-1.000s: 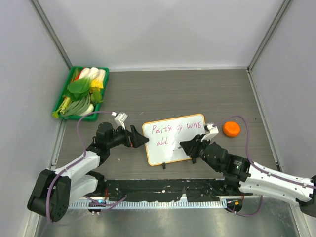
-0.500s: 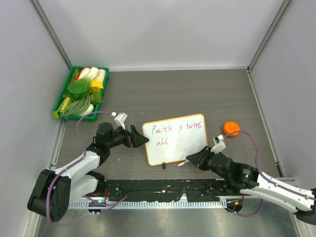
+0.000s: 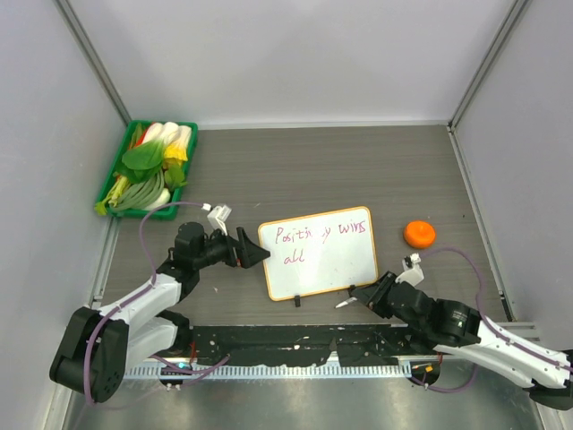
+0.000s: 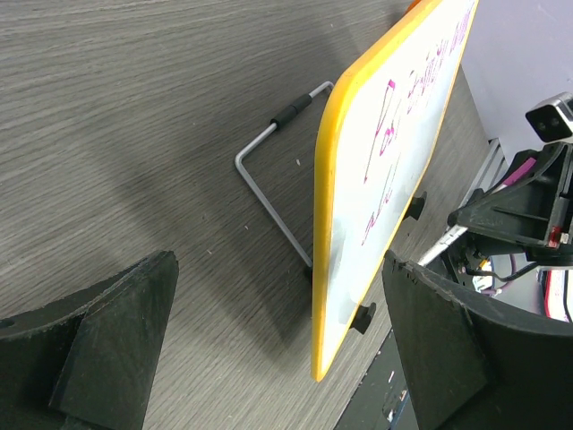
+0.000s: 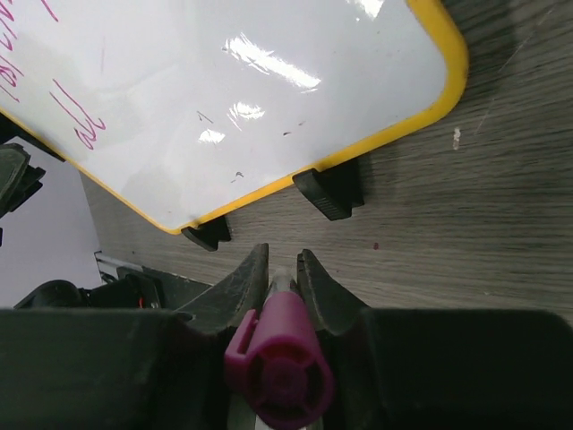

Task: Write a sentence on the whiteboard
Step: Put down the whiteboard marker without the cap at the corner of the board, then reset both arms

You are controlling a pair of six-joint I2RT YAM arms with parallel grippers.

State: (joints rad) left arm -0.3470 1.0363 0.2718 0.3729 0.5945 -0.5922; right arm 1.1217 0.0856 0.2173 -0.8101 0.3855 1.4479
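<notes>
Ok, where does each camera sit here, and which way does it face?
Top external: above and behind, looking down on the table; both arms show.
Left wrist: low, facing the whiteboard nearly edge-on; open left fingers frame it.
Right wrist: facing the whiteboard's bottom edge; right fingers shut on a purple marker.
Shared: all three show the whiteboard.

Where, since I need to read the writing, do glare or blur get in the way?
Right wrist: glare streaks on the whiteboard, clear of the few letters in frame; the marker up close is soft. Left wrist: board steeply foreshortened, the sentence squeezed. Top external: even light but for a glare patch washing out letters mid-way through the first word, letters small.
</notes>
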